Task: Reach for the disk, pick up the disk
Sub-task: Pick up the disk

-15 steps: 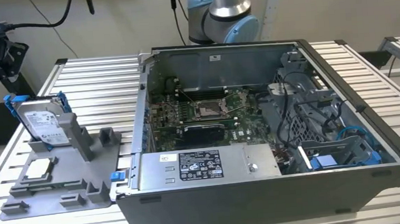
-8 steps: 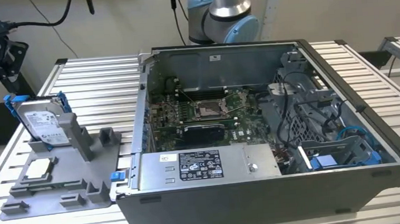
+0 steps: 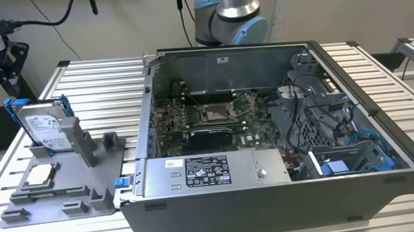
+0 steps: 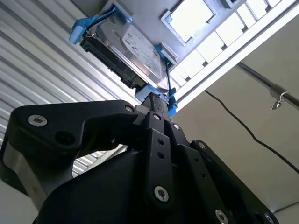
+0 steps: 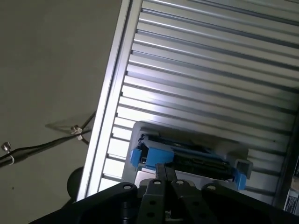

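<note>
Disk (image 3: 43, 126) stands on edge in a slot of the grey holder (image 3: 86, 157), label facing the exterior camera, blue frame around its rim. Holder lies on the slatted table (image 3: 95, 83), at the exterior view's left

Grey post (image 3: 77, 137) of the holder rises just beside the disk on the case side; a shorter stub (image 3: 111, 140) stands further along. Square chip (image 3: 40, 174) sits flat in a holder pocket in front of the disk, apart from it

Gripper (image 5: 166, 168) hangs above the disk, toward the table's outer edge. In the exterior view there is no clear gap between it and the disk's top edge. Fingers (image 5: 161, 173) drawn narrow, nearly together, nothing held. In both wrist views the tips line up with the upper blue frame; contact cannot be told from these

Open computer case (image 3: 272, 210) fills the table's middle, well to the exterior view's right of the disk. Inside: motherboard (image 3: 207, 116), power supply (image 3: 211, 171) along the near wall, blue drive bay (image 3: 356, 163), loose cables (image 3: 315, 95)

Arm base (image 3: 229, 16) stands behind the case. Black cable (image 5: 42, 147) trails on the floor beside the table
</note>
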Robot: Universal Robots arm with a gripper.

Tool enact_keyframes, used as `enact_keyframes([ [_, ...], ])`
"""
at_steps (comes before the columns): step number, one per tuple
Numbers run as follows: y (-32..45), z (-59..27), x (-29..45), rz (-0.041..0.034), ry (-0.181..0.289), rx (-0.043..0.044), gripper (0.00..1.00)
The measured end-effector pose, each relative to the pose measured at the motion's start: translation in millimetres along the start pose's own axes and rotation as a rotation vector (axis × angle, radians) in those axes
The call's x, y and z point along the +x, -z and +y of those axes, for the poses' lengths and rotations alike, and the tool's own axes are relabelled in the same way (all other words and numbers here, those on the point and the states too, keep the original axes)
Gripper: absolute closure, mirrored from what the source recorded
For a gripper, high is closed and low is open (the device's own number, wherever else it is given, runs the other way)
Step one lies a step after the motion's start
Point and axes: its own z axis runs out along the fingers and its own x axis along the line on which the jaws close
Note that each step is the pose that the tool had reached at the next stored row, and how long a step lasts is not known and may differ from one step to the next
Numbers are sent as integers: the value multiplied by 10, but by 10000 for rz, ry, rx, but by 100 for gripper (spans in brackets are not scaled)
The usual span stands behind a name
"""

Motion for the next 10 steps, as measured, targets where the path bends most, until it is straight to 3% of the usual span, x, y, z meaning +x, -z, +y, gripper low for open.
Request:
enact_keyframes([
  [10,0,1,2,54,1428,1,100],
])
